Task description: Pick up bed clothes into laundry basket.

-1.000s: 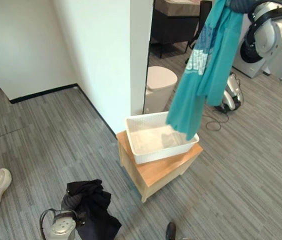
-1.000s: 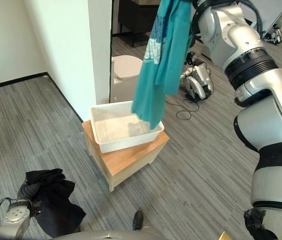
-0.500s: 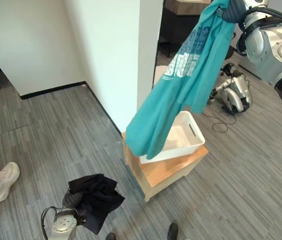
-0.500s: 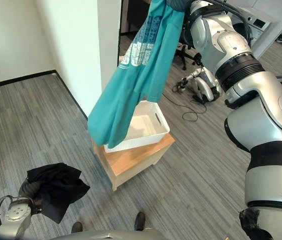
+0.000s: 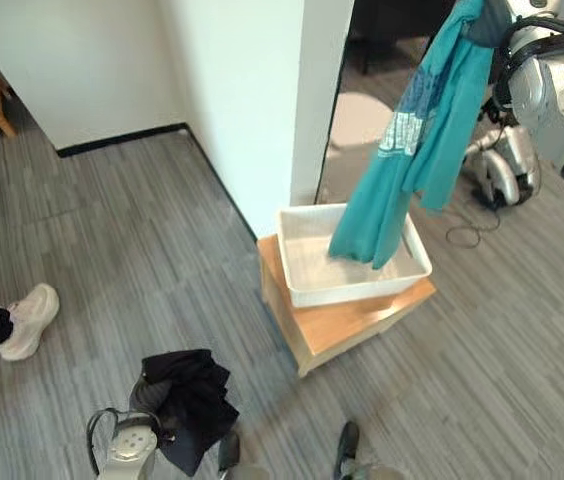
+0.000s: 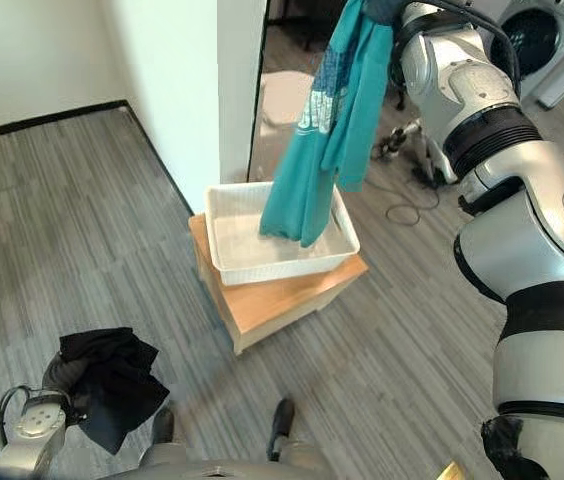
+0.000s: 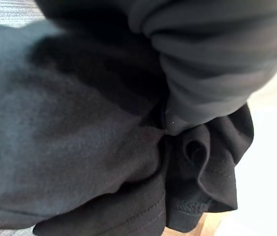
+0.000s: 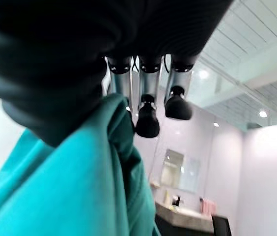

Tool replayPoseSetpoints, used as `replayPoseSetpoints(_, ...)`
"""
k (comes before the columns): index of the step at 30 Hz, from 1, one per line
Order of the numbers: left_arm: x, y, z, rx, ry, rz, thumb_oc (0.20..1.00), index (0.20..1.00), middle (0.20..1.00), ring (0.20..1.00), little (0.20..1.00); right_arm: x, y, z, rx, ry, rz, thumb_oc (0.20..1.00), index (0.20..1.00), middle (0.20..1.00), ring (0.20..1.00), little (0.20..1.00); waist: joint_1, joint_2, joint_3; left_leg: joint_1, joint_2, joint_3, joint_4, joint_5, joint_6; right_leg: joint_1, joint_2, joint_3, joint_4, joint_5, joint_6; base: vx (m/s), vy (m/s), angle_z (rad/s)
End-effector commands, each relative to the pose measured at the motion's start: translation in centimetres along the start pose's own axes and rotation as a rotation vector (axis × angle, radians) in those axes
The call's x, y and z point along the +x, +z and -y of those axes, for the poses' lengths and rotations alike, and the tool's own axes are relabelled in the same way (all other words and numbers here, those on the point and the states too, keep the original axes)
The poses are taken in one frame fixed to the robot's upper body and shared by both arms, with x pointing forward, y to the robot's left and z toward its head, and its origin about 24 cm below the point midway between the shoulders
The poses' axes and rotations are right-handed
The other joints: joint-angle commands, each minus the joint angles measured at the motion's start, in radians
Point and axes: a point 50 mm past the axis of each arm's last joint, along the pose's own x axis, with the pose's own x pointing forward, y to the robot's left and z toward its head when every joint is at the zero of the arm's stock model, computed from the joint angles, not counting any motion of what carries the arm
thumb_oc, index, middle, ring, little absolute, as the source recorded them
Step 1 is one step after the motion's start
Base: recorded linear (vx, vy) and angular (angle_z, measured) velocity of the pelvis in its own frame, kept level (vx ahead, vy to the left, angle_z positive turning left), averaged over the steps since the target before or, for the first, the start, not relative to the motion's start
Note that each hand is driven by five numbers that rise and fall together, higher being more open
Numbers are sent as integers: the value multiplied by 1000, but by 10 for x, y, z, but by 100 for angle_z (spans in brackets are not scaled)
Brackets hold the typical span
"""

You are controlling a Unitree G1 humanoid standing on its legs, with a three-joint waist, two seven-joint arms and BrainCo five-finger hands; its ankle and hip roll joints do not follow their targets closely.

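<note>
Overhead, your right hand (image 8: pixel 148 105) grips the limp teal cotton T-shirt (image 5: pixel 412 150) at its top, hem trailing into the white plastic laundry basket (image 5: pixel 302 290) on the wooden stool (image 5: pixel 362 325). Your left hand holds the crumpled black garment (image 5: pixel 190 400); soft and light, gathered by a bunched fold.

I see a low wooden table (image 5: pixel 354 322) standing on the grey striped floor (image 5: pixel 112 240), with a white laundry basket (image 5: pixel 307 290) sitting directly on its top.
</note>
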Motion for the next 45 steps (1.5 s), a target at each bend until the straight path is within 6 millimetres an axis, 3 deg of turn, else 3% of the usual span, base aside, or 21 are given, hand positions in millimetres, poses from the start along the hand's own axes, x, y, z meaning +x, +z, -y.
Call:
replayPoseSetpoints(1, 22, 68, -7, 56, 10, 253, 200, 200, 200, 200, 200, 5, -7, 12, -2, -53, -64, 200, 200, 200, 200, 200, 17, -24, 83, 59, -25, 37, 5, -34, 20, 30, -98, 42, 19, -47, 90, -58, -12, -3)
replayPoseSetpoints(2, 21, 67, -8, 58, 11, 252, 200, 200, 200, 200, 200, 5, -7, 11, -1, -52, -65, 200, 200, 200, 200, 200, 17, -25, 81, 59, -25, 38, 5, -34, 19, 30, -98, 42, 19, -47, 90, -62, -20, -4)
replayPoseSetpoints(7, 23, 77, -1, 22, -10, 285, 200, 200, 200, 200, 200, -18, 20, -55, 23, 149, -18, 200, 200, 200, 200, 200, 22, 12, 113, 46, -28, 31, 5, -23, 21, 20, -99, 43, 20, -49, 85, -49, -1, -1)
replayPoseSetpoints(8, 22, 80, 1, 10, -19, 297, 200, 200, 200, 200, 200, -24, 25, -69, 39, 203, -16, 507, 507, 507, 507, 507, 26, 21, 119, 42, -30, 29, 5, -20, 21, 20, -100, 40, 20, -50, 84, -47, -11, -1)
replayPoseSetpoints(9, 22, 83, 3, 0, -29, 306, 200, 200, 200, 200, 200, -30, 30, -80, 60, 245, -17, 573, 573, 573, 573, 573, 29, 29, 126, 38, -31, 27, 5, -17, 21, 17, -101, 37, 21, -50, 84, -41, -6, 2)
replayPoseSetpoints(10, 22, 85, 4, -2, -33, 314, 200, 200, 200, 200, 200, -33, 29, -86, 65, 268, -30, 1000, 1000, 1000, 1000, 1000, 28, 33, 128, 37, -31, 25, 5, -16, 20, 17, -102, 36, 22, -50, 84, -40, -9, 1)
replayPoseSetpoints(12, 21, 87, 5, -1, -39, 322, 200, 200, 200, 200, 200, -38, 30, -95, 75, 303, -40, 545, 545, 545, 545, 545, 28, 40, 132, 35, -31, 23, 5, -14, 20, 17, -102, 33, 22, -51, 83, 0, 0, 0)
replayPoseSetpoints(13, 21, 88, 6, -1, -42, 326, 200, 200, 200, 200, 200, -40, 34, -99, 84, 317, -41, 495, 495, 495, 495, 495, 28, 44, 133, 35, -32, 23, 5, -13, 20, 17, -102, 32, 22, -51, 83, 0, 0, 0)
replayPoseSetpoints(15, 21, 87, 6, 3, -43, 322, 200, 200, 200, 200, 200, -45, 41, -108, 109, 343, -44, 718, 718, 718, 718, 718, 27, 48, 132, 36, -32, 24, 5, -14, 20, 20, -103, 32, 22, -52, 82, 0, 0, 0)
replayPoseSetpoints(16, 21, 87, 5, 4, -40, 321, 200, 200, 200, 200, 200, -46, 47, -111, 131, 352, -40, 1000, 1000, 1000, 1000, 1000, 25, 49, 130, 39, -32, 25, 5, -15, 21, 22, -102, 33, 21, -52, 82, 0, 0, 0)
replayPoseSetpoints(19, 22, 89, 7, 15, -46, 323, 200, 200, 200, 200, 200, -48, 64, -117, 157, 382, -5, 1000, 1000, 1000, 1000, 1000, 21, 48, 123, 45, -31, 29, 5, -20, 21, 31, -103, 33, 19, -56, 81, 0, 0, 0)
replayPoseSetpoints(23, 25, 99, 10, 18, -55, 352, 200, 200, 200, 200, 200, -44, 62, -111, 164, 374, -17, 1000, 1000, 1000, 1000, 1000, 18, 43, 117, 51, -31, 30, 5, -24, 20, 38, -109, 25, 19, -57, 84, -11, 4, 2)
replayPoseSetpoints(28, 27, 112, 18, 26, -80, 392, 200, 200, 200, 200, 200, -41, 47, -106, 254, 384, -77, 1000, 1000, 1000, 1000, 1000, 9, 18, 97, 68, -31, 31, 5, -32, 22, 54, -115, 29, 19, -56, 87, -6, 2, 2)
replayPoseSetpoints(29, 28, 116, 15, 5, -67, 402, 200, 200, 200, 200, 200, -38, 10, -90, 271, 346, -154, 1000, 1000, 1000, 1000, 1000, -8, 12, 91, 76, -31, 37, 5, -35, 21, 59, -117, 31, 19, -55, 88, 4, 40, 1)
replayPoseSetpoints(33, 21, 154, 26, -146, -77, 543, 200, 200, 200, 200, 200, -72, 41, -126, 633, 398, -143, 1000, 1000, 1000, 1000, 1000, -44, -8, 64, 105, -31, 51, 5, -48, 25, 76, -122, 44, 19, -50, 89, 7, 36, -1)
replayPoseSetpoints(34, 19, 163, 28, -208, -82, 579, 200, 200, 200, 200, 200, -85, 33, -137, 728, 415, -207, 1000, 1000, 1000, 1000, 1000, -52, -11, 58, 113, -31, 54, 5, -53, 27, 80, -124, 48, 19, -49, 88, 40, 24, -5)
replayPoseSetpoints(35, 13, 180, 39, -245, -91, 638, 200, 200, 200, 200, 200, -153, 77, -197, 816, 603, -262, 1000, 1000, 1000, 1000, 1000, -55, -6, 64, 128, -31, 59, 5, -63, 30, 89, -122, 53, 21, -53, 89, 25, 15, -9)
replayPoseSetpoints(36, 11, 187, 50, -211, -111, 655, 200, 200, 200, 200, 200, -219, 93, -234, 781, 813, -318, 1000, 1000, 1000, 1000, 1000, -67, -5, 61, 137, -32, 65, 5, -67, 33, 94, -123, 56, 21, -52, 91, -7, 10, -17)
replayPoseSetpoints(37, 11, 187, 50, -210, -111, 654, 200, 200, 200, 200, 200, -220, 93, -234, 781, 814, -319, 1000, 1000, 1000, 1000, 1000, -66, -7, 58, 133, -34, 65, 5, -63, 33, 91, -125, 57, 19, -47, 90, -16, -2, -18)
replayPoseSetpoints(41, 2, 215, 53, -146, -160, 783, 200, 200, 200, 200, 200, -359, 100, -273, 685, 1324, -449, 1000, 1000, 1000, 1000, 1000, -82, -3, 28, 169, -34, 72, 5, -77, 34, 111, -127, 60, 20, -53, 92, 18, 2, -7)
replayPoseSetpoints(45, -25, 268, 29, -211, -94, 1043, 200, 200, 200, 200, 200, -469, 71, -261, 674, 1534, -645, 1000, 1000, 1000, 1000, 1000, -145, -2, 7, 204, -34, 92, 5, -89, 33, 124, -126, 81, 21, -56, 99, 27, 37, -11)
